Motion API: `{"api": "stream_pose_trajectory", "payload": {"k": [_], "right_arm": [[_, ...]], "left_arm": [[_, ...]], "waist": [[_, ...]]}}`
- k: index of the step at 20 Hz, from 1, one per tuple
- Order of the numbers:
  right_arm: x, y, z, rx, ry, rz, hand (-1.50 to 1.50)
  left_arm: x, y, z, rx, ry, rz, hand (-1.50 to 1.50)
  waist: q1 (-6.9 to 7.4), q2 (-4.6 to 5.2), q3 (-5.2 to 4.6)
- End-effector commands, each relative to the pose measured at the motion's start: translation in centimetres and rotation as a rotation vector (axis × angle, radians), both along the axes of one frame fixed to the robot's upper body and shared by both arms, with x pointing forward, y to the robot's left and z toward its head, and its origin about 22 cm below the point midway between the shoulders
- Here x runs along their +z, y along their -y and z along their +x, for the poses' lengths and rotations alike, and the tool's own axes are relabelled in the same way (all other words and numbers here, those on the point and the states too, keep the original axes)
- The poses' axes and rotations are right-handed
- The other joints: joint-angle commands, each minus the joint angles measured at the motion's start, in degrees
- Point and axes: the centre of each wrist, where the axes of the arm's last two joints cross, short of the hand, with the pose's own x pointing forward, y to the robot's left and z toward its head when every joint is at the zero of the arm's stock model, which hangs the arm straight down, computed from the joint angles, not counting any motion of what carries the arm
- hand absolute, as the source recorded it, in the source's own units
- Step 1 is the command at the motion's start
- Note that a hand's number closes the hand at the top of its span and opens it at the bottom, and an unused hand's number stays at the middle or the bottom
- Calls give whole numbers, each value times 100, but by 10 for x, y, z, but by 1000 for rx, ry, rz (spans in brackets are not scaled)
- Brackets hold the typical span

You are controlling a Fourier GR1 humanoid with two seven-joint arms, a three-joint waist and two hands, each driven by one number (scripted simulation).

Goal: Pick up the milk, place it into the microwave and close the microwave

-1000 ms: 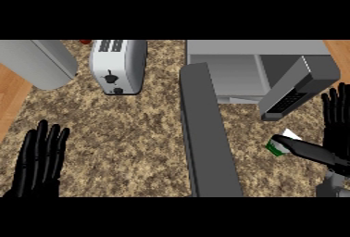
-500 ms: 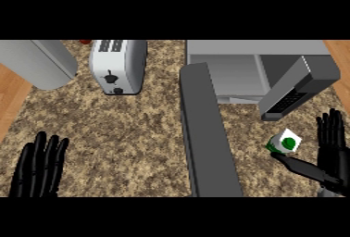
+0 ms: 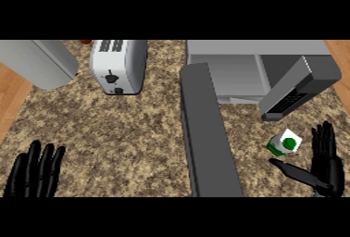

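Observation:
A small white milk carton [image 3: 284,143] with green markings stands on the speckled counter, just below the microwave's control panel. The grey microwave [image 3: 232,74] sits at the upper right with its cavity showing. My right hand [image 3: 324,164] is open at the lower right, fingers straight up, thumb stretched left below the carton, not touching it. At the lower left edge my left hand [image 3: 35,170] rests open, fingers up.
A long dark grey bar [image 3: 206,134] runs down the middle of the counter, left of the milk. A white toaster [image 3: 118,65] stands at upper left, beside a grey rounded appliance [image 3: 34,61]. Wooden floor shows at both side edges.
My right hand dropped lower, uncovering the milk carton, which now stands upright in plain view. My left hand sank toward the lower edge.

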Motion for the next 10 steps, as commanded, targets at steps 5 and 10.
{"api": "stream_pose_trajectory", "payload": {"k": [5,10], "right_arm": [[-38,21,-12,15,11,55,-150],[-61,21,9,-1,15,51,-150]], "left_arm": [[4,-12,15,17,4,17,-150],[0,7,8,-4,-3,19,-150]], "waist": [[-19,4,-1],[27,14,5]]}}
